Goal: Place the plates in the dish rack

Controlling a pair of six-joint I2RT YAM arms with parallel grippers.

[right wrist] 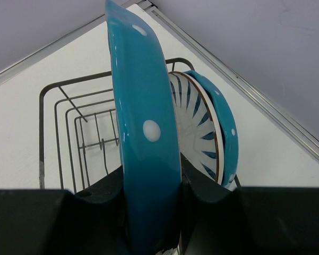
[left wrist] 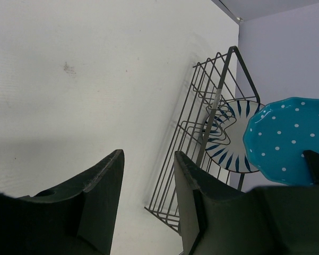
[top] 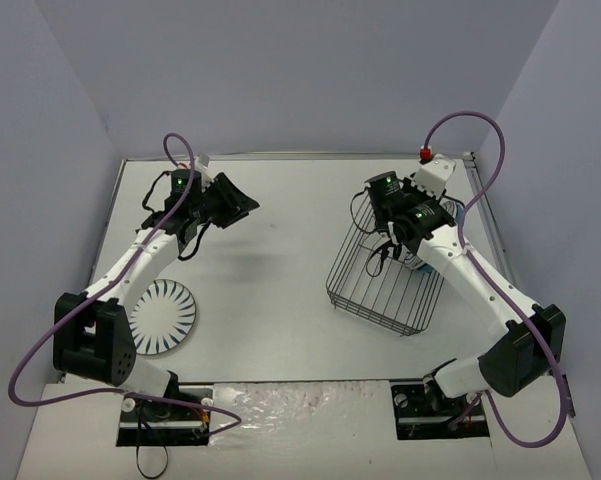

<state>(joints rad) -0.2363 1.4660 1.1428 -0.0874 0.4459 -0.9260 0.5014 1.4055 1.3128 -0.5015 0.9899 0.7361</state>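
The black wire dish rack (top: 385,280) stands at the right of the table; it also shows in the left wrist view (left wrist: 209,90) and the right wrist view (right wrist: 69,133). My right gripper (right wrist: 151,175) is shut on a teal dotted plate (right wrist: 143,106), held on edge over the rack (left wrist: 286,141). A striped plate (right wrist: 194,117) and a second teal plate (right wrist: 225,138) stand upright in the rack just behind it. Another striped plate (top: 163,318) lies flat at the near left. My left gripper (top: 238,205) is open and empty above the table, left of the rack (left wrist: 148,156).
The left arm's links (top: 130,270) pass just beside the flat striped plate. Purple cables loop around both arms. The table's raised rim (top: 300,157) runs along the back, with grey walls on three sides.
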